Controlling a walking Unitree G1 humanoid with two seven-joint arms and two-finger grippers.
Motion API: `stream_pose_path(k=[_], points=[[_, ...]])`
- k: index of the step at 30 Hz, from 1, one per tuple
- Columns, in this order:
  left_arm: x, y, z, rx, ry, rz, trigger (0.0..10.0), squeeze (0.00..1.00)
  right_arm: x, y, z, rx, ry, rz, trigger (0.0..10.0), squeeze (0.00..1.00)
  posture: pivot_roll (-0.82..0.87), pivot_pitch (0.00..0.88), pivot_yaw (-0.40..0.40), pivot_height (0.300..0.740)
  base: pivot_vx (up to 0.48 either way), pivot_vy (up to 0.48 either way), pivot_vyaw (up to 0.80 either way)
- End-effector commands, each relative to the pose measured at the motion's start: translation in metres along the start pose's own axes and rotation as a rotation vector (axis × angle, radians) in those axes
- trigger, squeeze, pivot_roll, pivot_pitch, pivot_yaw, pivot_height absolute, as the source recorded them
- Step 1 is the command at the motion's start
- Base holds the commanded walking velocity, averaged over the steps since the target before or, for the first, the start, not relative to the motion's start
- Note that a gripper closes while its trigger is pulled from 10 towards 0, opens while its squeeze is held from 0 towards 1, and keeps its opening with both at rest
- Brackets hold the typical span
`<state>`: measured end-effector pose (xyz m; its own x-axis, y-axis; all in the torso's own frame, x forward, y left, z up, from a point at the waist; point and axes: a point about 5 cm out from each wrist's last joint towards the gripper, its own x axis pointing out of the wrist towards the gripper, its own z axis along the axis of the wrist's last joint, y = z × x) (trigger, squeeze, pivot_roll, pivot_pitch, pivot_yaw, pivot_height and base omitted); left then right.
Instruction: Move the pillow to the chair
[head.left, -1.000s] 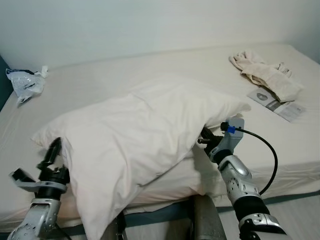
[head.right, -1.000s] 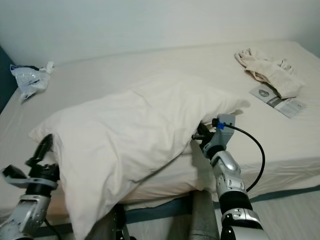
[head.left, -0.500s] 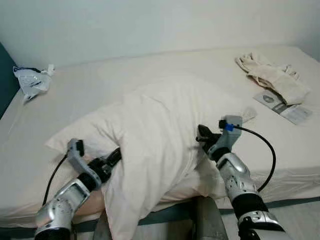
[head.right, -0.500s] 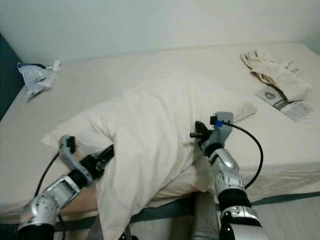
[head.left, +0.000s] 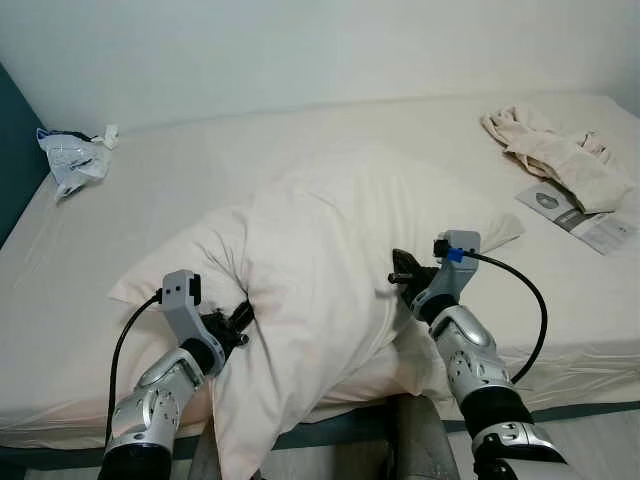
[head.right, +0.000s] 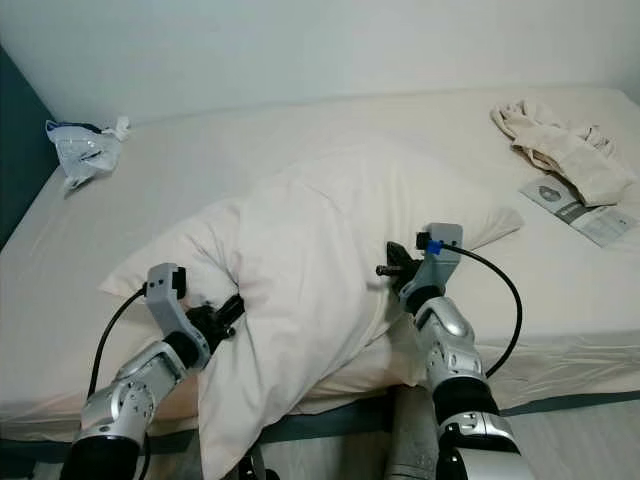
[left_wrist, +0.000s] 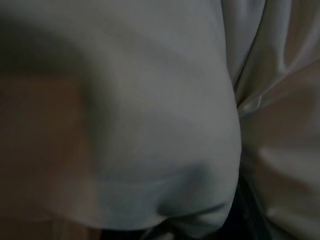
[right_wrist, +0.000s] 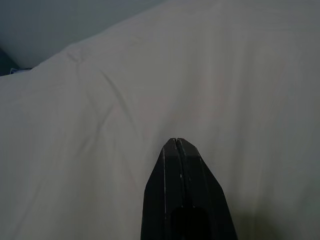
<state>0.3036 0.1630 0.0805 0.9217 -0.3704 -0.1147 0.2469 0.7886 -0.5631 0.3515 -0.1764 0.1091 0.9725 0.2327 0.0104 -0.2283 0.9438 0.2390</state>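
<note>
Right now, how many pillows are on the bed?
1: the white pillow lies near the bed's front edge, squeezed between the left gripper and right gripper. Another may hide beneath it.

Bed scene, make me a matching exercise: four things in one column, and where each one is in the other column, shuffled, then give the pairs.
Things:
1. pillow
2. crumpled cloth
3. plastic bag
4. leaflet

Places:
A. far left corner of the bed, by the wall
B. between the left gripper and the right gripper, at the bed's near edge
C. far right part of the bed
D. right side of the bed, just nearer than the cloth

Pairs: 1-B, 2-C, 3-A, 4-D
</note>
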Motion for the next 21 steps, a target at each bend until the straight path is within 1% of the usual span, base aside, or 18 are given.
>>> stream_pose_path(k=[1,2,5,7,8,11,13,14,15,16,17,18,19,20,21], points=[[0.005,0.0,0.006,-0.011,-0.009,-0.024,0.0,0.0,-0.002,0.002,-0.007,0.005,0.028,0.004,10.0,0.0,-0.06,0.163,0.043,0.587,0.0,0.0,0.0],[0.005,0.0,0.006,-0.011,-0.009,-0.024,0.0,0.0,-0.002,0.002,-0.007,0.005,0.028,0.004,10.0,0.0,-0.06,0.163,0.043,0.587,0.0,0.0,0.0],[0.009,0.005,0.016,-0.029,-0.057,0.011,0.0,0.0,-0.001,0.002,-0.007,0.006,0.027,0.005,10.0,0.0,-0.06,0.158,0.043,0.587,0.0,0.0,0.0],[0.01,0.005,0.02,-0.022,-0.066,0.012,0.0,0.0,-0.001,0.002,-0.007,0.007,0.026,0.005,10.0,0.0,-0.06,0.154,0.043,0.587,0.0,0.0,0.0],[0.013,0.001,0.023,-0.012,-0.075,-0.002,0.0,0.0,0.0,0.003,-0.006,0.01,0.022,0.005,10.0,0.0,-0.06,0.146,0.043,0.587,0.0,0.0,0.0],[0.016,-0.004,0.025,-0.018,-0.087,-0.013,0.0,0.0,0.001,0.005,-0.006,0.016,0.017,0.006,10.0,0.0,-0.06,0.136,0.045,0.587,0.0,0.0,0.0],[0.018,-0.009,0.029,-0.034,-0.118,-0.018,0.0,0.0,0.002,0.008,-0.005,0.023,0.009,0.012,10.0,0.0,-0.06,0.128,0.045,0.587,0.0,0.0,0.0],[0.02,-0.013,0.035,-0.041,-0.149,-0.034,0.0,0.0,0.002,0.01,-0.005,0.024,0.005,0.017,10.0,0.0,-0.06,0.117,0.044,0.587,0.0,0.0,0.0],[0.02,-0.013,0.035,-0.041,-0.149,-0.034,0.0,0.0,0.002,0.01,-0.005,0.024,0.005,0.017,10.0,0.0,-0.06,0.117,0.044,0.587,0.0,0.0,0.0],[0.023,-0.02,0.044,-0.044,-0.196,-0.054,0.0,0.0,0.003,0.013,-0.004,0.025,-0.002,0.024,10.0,0.0,-0.06,0.11,0.042,0.587,0.0,0.0,0.0],[0.025,-0.026,0.065,-0.051,-0.29,-0.057,0.0,0.0,0.005,0.015,-0.001,0.027,-0.016,0.031,10.0,0.0,-0.06,0.105,0.04,0.587,0.0,0.0,0.0],[0.026,-0.03,0.079,-0.06,-0.355,-0.057,0.0,0.0,0.006,0.017,0.001,0.028,-0.025,0.035,10.0,0.0,-0.06,0.103,0.039,0.587,0.0,0.0,0.0],[0.028,-0.031,0.095,-0.059,-0.397,-0.034,0.0,0.0,0.008,0.018,0.004,0.027,-0.036,0.037,10.0,0.0,-0.06,0.098,0.037,0.587,0.0,0.0,0.0],[0.028,-0.031,0.095,-0.059,-0.397,-0.034,0.0,0.0,0.008,0.018,0.004,0.027,-0.036,0.037,10.0,0.0,-0.06,0.098,0.037,0.587,0.0,0.0,0.0],[0.029,-0.031,0.12,-0.002,-0.454,-0.011,0.0,0.04,0.011,0.019,0.009,0.024,-0.053,0.04,10.0,0.0,-0.06,0.098,0.034,0.587,0.0,0.0,0.0]])
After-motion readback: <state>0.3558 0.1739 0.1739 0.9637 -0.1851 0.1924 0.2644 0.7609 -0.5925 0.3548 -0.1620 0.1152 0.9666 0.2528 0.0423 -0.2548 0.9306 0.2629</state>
